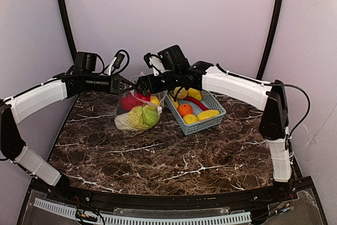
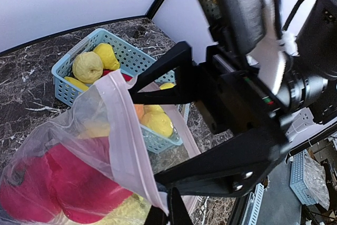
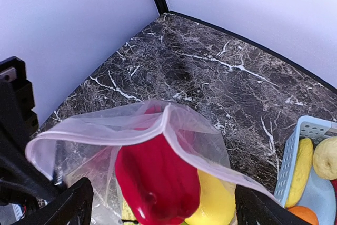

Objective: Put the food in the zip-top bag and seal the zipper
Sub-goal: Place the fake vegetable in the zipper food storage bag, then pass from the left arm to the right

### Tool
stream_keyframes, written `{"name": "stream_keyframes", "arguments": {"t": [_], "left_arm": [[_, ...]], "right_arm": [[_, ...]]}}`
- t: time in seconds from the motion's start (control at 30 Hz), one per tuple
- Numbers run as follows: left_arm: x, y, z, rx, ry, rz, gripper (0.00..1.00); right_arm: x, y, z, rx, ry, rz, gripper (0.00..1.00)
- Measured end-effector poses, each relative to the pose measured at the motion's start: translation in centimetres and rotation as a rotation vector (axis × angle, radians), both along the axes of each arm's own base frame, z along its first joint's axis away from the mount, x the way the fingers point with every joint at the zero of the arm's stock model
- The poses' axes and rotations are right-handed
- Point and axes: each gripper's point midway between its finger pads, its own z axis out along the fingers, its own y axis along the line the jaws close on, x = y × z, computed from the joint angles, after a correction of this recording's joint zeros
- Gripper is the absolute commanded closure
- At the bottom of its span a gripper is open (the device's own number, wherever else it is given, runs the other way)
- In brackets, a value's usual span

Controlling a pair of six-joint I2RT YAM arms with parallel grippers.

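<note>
Left tool (image 2: 164,212) pinches the pink zipper (image 2: 126,140) of the zip-top bag (image 1: 132,110), holding its mouth up, while right tool (image 3: 166,206) hangs spread wide above the red food (image 3: 155,183) inside

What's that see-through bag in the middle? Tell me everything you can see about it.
The zip-top bag is clear, floppy plastic with a pale pink zipper strip along its mouth. It slumps on the marbled table, beside a blue basket, mouth open and raised. Inside lie a red piece, a yellow piece and a leafy green cabbage. The left gripper pinches the strip in shut jaws; the right gripper hangs over the mouth, jaws open.
</note>
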Motion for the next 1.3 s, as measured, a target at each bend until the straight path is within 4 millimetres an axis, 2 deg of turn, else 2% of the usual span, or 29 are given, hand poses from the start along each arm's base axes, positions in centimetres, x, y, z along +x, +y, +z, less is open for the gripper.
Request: {"name": "stream_keyframes", "arguments": {"t": [0.1,0.3,0.33,0.4,0.5,0.63,0.73,0.8,0.87,0.97,1.23,1.3], "left_arm": [[0.0,0.0,0.1,0.001,-0.003,0.003,0.99],[0.0,0.1,0.2,0.002,-0.008,0.006,0.99],[0.0,0.1,0.2,0.002,-0.009,0.006,0.99],[0.0,0.1,0.3,0.001,-0.01,0.006,0.99],[-0.1,0.1,0.3,0.001,-0.011,0.006,0.99],[-0.1,0.1,0.3,0.001,-0.011,0.005,0.99],[-0.1,0.1,0.3,0.001,-0.011,0.005,0.99],[-0.1,0.1,0.3,0.001,-0.011,0.005,0.99],[-0.1,0.1,0.3,0.001,-0.011,0.005,0.99],[-0.1,0.1,0.3,0.001,-0.011,0.005,0.99],[-0.1,0.1,0.3,0.001,-0.011,0.005,0.99],[-0.1,0.1,0.3,0.001,-0.011,0.005,0.99]], "right_arm": [[-1.0,-1.3,2.4,0.018,-0.016,0.005,0.09],[-3.6,-5.1,9.8,0.101,-0.098,-0.003,0.19],[-3.7,-5.7,10.7,0.114,-0.11,-0.013,0.21],[-3.7,-6.5,11.2,0.121,-0.116,-0.028,0.25],[-2.7,-7.4,9.5,0.104,-0.078,-0.058,0.29],[-1.0,-8.0,4.6,0.046,0.024,-0.077,0.39],[-0.3,-8.3,1.3,0.019,0.111,-0.07,0.41],[-0.2,-8.4,-0.3,0.014,0.159,-0.061,0.41],[-0.2,-8.5,-1.1,0.017,0.194,-0.046,0.42],[-0.7,-8.1,-1.1,0.034,0.219,-0.013,0.47],[-1.3,-6.9,-2.3,0.05,0.283,0.044,0.68],[-1.3,-6.8,-2.7,0.044,0.29,0.051,0.85]]}}
